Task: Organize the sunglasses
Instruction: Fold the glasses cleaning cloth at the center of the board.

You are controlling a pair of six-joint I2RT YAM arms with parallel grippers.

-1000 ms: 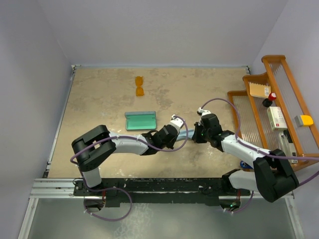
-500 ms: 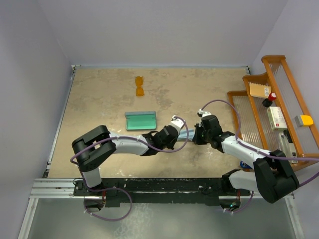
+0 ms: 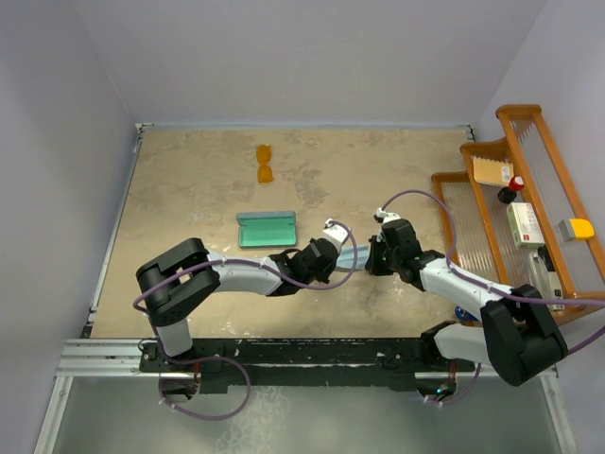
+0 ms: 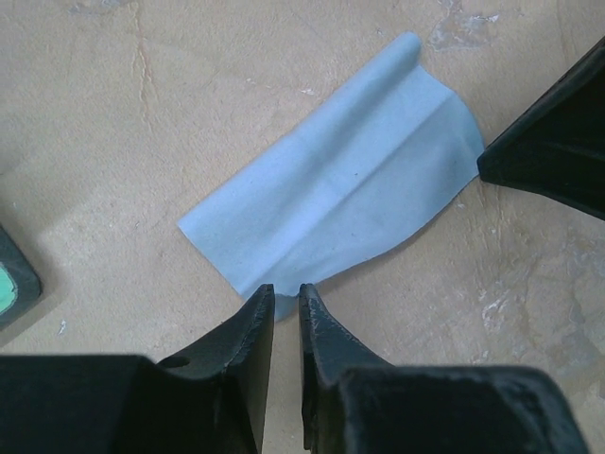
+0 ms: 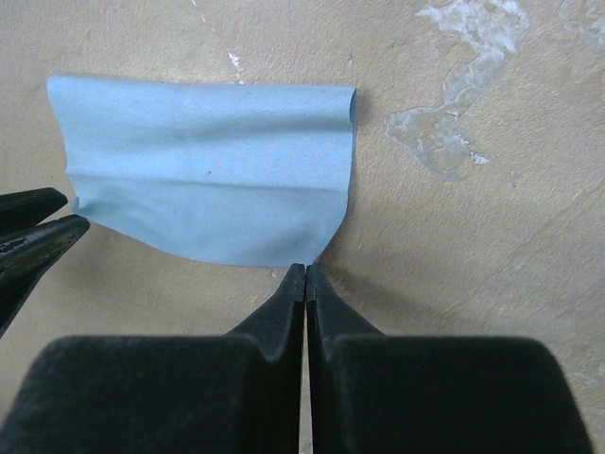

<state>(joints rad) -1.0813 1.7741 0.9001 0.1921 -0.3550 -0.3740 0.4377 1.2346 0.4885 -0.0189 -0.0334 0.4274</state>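
Note:
The sunglasses [image 3: 265,163], orange-amber, lie at the far middle of the table, away from both grippers. The grey-blue case [image 3: 267,229] lies open with its teal lining up; its corner shows in the left wrist view [image 4: 14,279]. A light blue cloth [image 3: 354,253] lies flat between the grippers [image 4: 331,189] [image 5: 208,180]. My left gripper [image 4: 286,291] has its jaws a narrow gap apart, with the cloth's near corner at the tips. My right gripper [image 5: 306,269] is shut, its tips pinching the cloth's opposite corner.
A wooden rack [image 3: 510,199] with several small items stands along the right edge, close behind the right arm. Walls close off the table's back and left sides. The case lies just left of the left gripper [image 3: 338,248].
The right gripper has shifted slightly at the cloth's end. The sunglasses and the case have not moved.

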